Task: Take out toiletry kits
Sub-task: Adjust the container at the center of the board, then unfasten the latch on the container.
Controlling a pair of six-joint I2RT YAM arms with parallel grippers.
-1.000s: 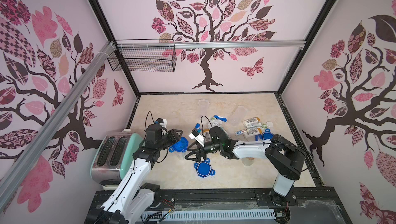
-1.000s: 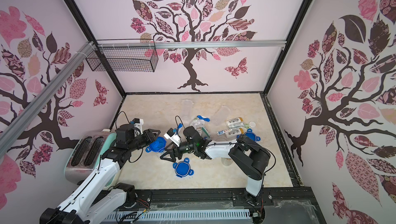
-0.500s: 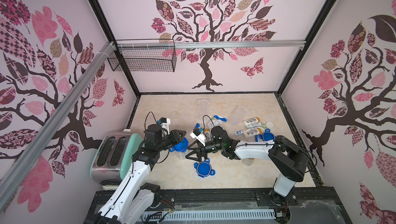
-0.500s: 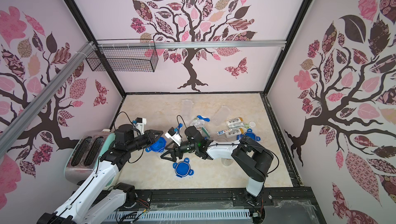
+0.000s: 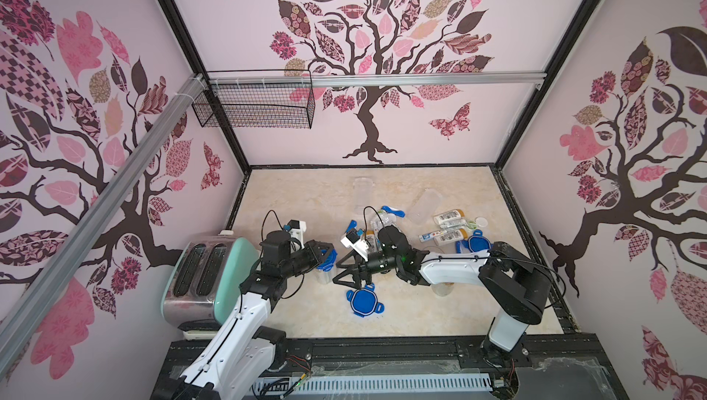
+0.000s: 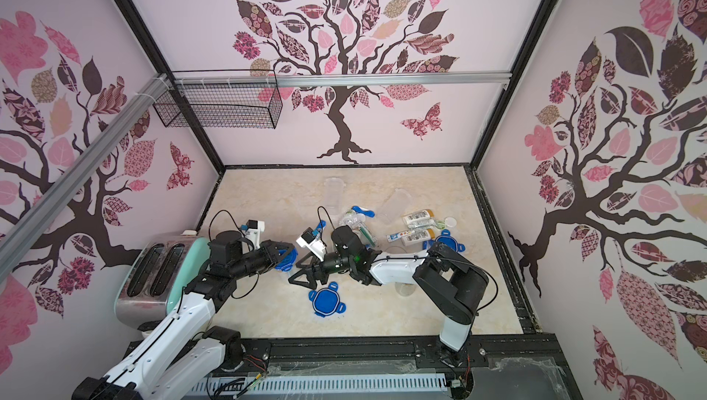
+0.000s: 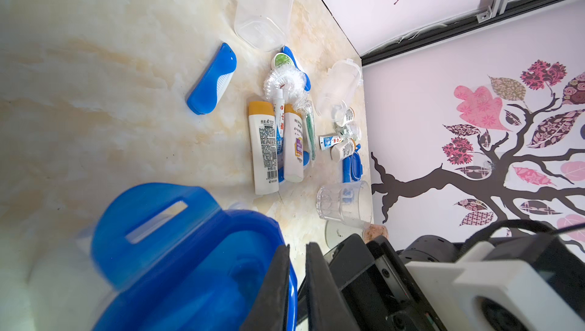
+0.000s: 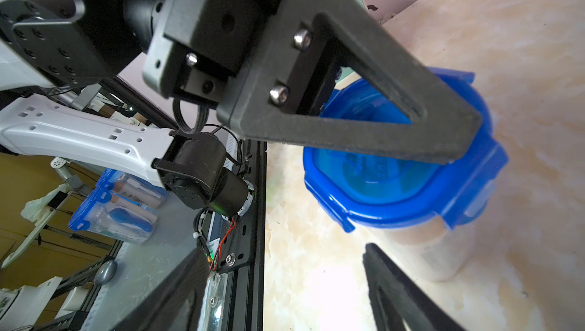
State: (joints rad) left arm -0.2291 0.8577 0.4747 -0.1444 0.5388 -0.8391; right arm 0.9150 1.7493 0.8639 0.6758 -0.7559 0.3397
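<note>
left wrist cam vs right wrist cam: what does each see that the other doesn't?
Left wrist only: unpacked kit items lying on the table, namely two white bottles with tan caps, a toothpaste tube between them and a blue folding toothbrush, plus an empty clear jar.
Right wrist only: two packed jars beyond the table edge.
Both: the blue clip lid, the left gripper pinched at its edge, and the marble tabletop.
</note>
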